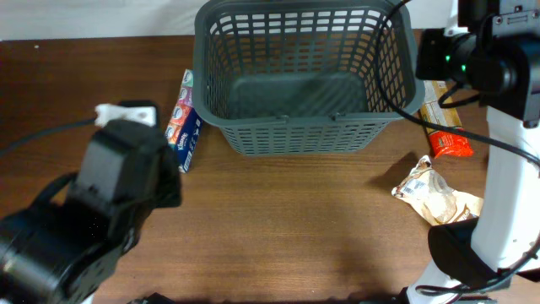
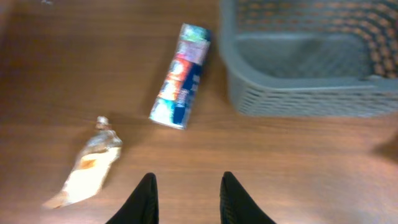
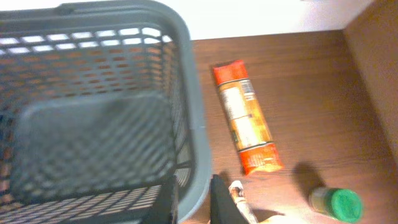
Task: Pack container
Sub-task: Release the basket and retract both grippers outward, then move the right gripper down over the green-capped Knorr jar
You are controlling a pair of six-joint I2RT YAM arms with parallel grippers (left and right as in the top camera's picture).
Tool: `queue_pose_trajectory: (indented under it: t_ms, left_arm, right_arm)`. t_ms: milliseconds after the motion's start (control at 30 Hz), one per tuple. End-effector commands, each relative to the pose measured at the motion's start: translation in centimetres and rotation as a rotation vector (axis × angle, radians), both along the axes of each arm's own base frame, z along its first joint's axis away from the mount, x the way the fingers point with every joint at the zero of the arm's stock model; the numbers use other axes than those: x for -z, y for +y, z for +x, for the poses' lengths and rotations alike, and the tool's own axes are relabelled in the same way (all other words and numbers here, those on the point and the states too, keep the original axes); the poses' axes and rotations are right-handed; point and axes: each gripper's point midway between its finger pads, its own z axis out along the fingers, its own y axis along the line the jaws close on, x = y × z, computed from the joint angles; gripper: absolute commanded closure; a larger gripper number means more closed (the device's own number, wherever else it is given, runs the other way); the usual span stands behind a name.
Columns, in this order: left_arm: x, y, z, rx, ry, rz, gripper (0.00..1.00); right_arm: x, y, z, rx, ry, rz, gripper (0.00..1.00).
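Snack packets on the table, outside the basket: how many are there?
4. A blue packet left of the basket, a pale packet farther left, an orange packet right of the basket, a crumpled bag in front of that. The arms may hide more.

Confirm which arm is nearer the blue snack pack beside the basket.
Left. The left fingers hang high above the table on the pack's side; right fingers sit at the opposite side of the basket.

Holds the left claw (image 2: 186, 202) slightly open, both dark fingers (image 2: 144, 198) a little apart with nothing between, aimed downward. Fills the overhead view's near left corner with the bulky black left arm (image 1: 93, 211). Poses the right arm (image 1: 510, 194) upright on its white link at the right edge, wrist high, right claw (image 3: 194, 205) nearly shut, gripping nothing.
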Motion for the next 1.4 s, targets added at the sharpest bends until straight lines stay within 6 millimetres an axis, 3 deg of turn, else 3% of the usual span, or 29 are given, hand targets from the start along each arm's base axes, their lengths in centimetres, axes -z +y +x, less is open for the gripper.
queue_pose_trajectory:
  t_ms: [0, 33, 67, 133, 167, 400, 633, 800, 967, 1133, 1367]
  left_arm:
    - [-0.6, 3.0, -1.0, -0.091, -0.028, 0.067, 0.69]
    - [-0.6, 3.5, -1.3, -0.108, -0.025, 0.072, 0.58]
    - [-0.5, 4.1, -1.7, -0.125, -0.017, 0.081, 0.43]
    - [-0.3, 5.0, -2.3, -0.153, -0.003, 0.093, 0.03]
    - [-0.2, 5.3, -2.4, -0.166, 0.002, 0.098, 0.0]
    - [-0.8, 8.2, -2.5, -0.297, -0.017, 0.159, 0.0]
    - [-1.3, 10.3, -2.6, -0.391, -0.033, 0.214, 0.01]
    - [-0.9, 9.5, -2.5, -0.368, -0.02, 0.173, 0.0]
    - [-0.3, 8.4, -2.4, -0.321, 0.003, 0.117, 0.01]
    - [0.0, 7.7, -2.4, -0.295, 0.019, 0.086, 0.0]
    - [0.0, 7.7, -2.4, -0.296, 0.018, 0.086, 0.0]
  right_arm:
    - [-2.3, -3.1, -1.9, 0.133, -0.073, -0.035, 0.8]
    - [-2.5, -3.7, -2.3, 0.155, -0.081, -0.028, 0.69]
    - [-2.8, -4.3, -2.8, 0.173, -0.087, -0.024, 0.5]
    - [-3.2, -5.5, -3.8, 0.208, -0.096, -0.024, 0.04]
    - [-3.4, -6.3, -4.4, 0.23, -0.1, -0.024, 0.01]
    - [-2.8, -11.0, -9.5, 0.377, -0.072, 0.026, 0.01]
    - [2.0, -15.4, -15.7, 0.638, 0.06, 0.098, 0.01]
    - [5.6, -16.6, -17.7, 0.738, 0.159, 0.194, 0.01]
    - [8.6, -17.5, -17.9, 0.831, 0.239, 0.243, 0.01]
    - [11.6, -19.8, -14.5, 0.852, 0.21, 0.248, 0.01]
    - [15.2, -20.8, -12.8, 0.857, 0.331, 0.269, 0.01]
